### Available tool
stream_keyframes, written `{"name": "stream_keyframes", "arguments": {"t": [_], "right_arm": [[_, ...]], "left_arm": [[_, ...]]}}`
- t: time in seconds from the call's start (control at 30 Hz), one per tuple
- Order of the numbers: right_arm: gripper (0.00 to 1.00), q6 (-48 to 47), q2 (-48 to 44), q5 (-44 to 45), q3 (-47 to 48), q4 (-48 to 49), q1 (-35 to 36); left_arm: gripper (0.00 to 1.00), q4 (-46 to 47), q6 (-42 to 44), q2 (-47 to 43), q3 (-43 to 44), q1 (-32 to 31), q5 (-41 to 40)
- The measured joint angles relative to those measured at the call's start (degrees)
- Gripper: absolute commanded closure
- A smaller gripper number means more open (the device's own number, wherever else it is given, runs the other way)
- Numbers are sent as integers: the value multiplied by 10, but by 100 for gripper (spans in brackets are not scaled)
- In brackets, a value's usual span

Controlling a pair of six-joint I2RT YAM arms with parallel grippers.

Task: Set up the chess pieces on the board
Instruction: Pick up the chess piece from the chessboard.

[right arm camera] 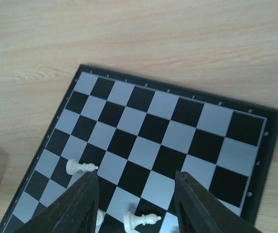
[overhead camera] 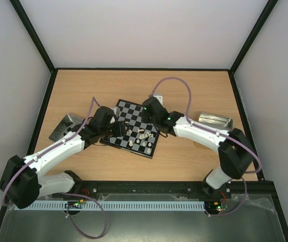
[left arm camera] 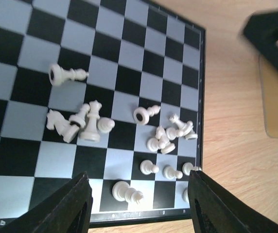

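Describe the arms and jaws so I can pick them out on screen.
The left arm and right arm each have white tubular links, bulky black joint housings and a mauve cable looping alongside. A small green light glows on the right wrist. The jaws are plain black tapered wedges.

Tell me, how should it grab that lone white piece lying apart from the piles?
Probably from straight above, pinching the lone white piece across its thin stem, between base and head. It lies flat on the board, with bare squares on both sides of it.
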Motion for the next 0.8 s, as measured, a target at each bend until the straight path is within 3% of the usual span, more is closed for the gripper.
{"name": "stream_keyframes", "arguments": {"t": [0.13, 0.43, 0.63, 0.8], "right_arm": [[72, -12, 67, -28, 66, -70, 0], [74, -17, 108, -85, 77, -173, 2], [90, -18, 122, -102, 77, -195, 12], [88, -19, 141, -112, 77, -201, 23]], "left_arm": [[44, 0, 7, -44, -3, 3, -21], [43, -4, 18, -106, -13, 7, -79], [42, -10, 24, -154, -15, 9, -123], [42, -12, 35, -172, -19, 10, -148]]}}
